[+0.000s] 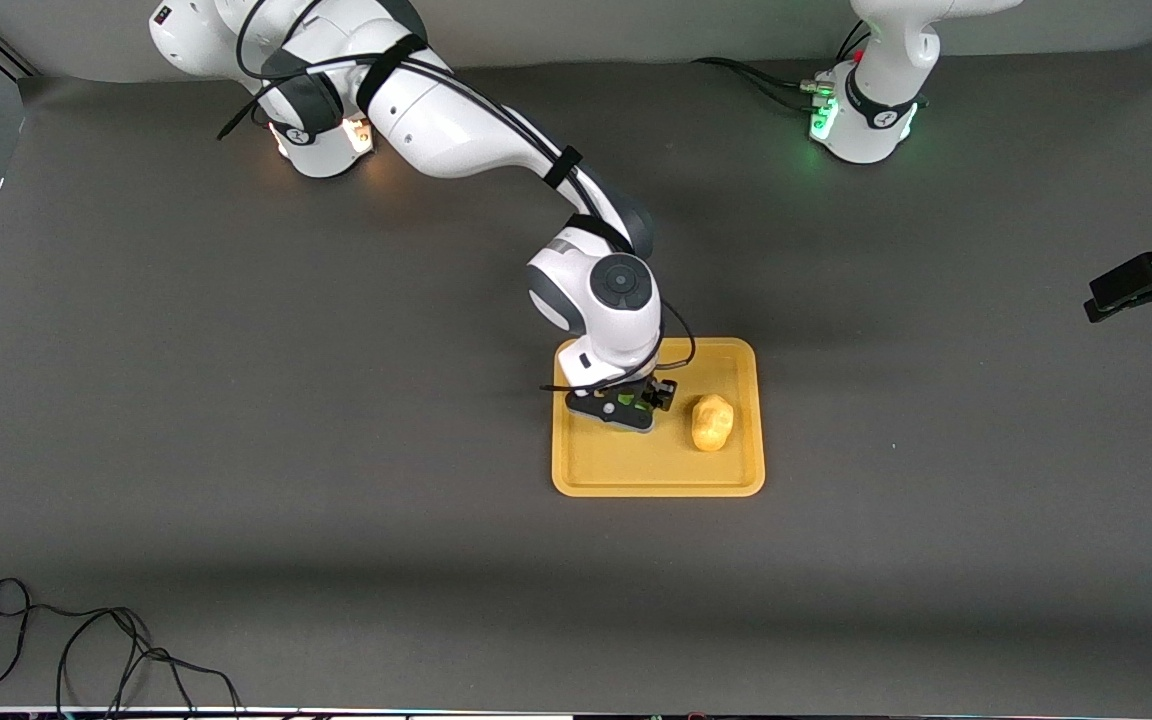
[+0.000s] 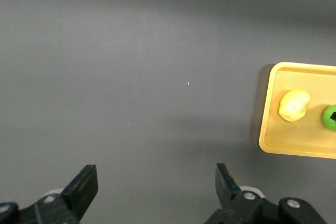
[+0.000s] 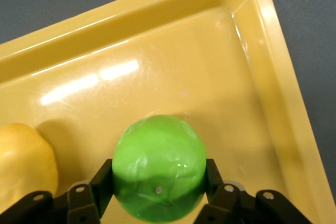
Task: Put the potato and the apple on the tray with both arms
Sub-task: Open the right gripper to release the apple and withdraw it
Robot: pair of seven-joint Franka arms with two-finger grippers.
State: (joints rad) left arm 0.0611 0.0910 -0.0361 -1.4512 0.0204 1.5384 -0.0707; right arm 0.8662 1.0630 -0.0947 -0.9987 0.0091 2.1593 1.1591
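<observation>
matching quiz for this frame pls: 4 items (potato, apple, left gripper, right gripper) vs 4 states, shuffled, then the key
Items:
1. potato
2. apple
3. left gripper
4. right gripper

States:
A. open, over bare table, apart from the tray
B. lying free on the tray, nothing touching it
C. shut on a fruit, down over the tray
D. green, clamped between two fingers

Pairs: 1-B, 2-D, 3-A, 4-C
</observation>
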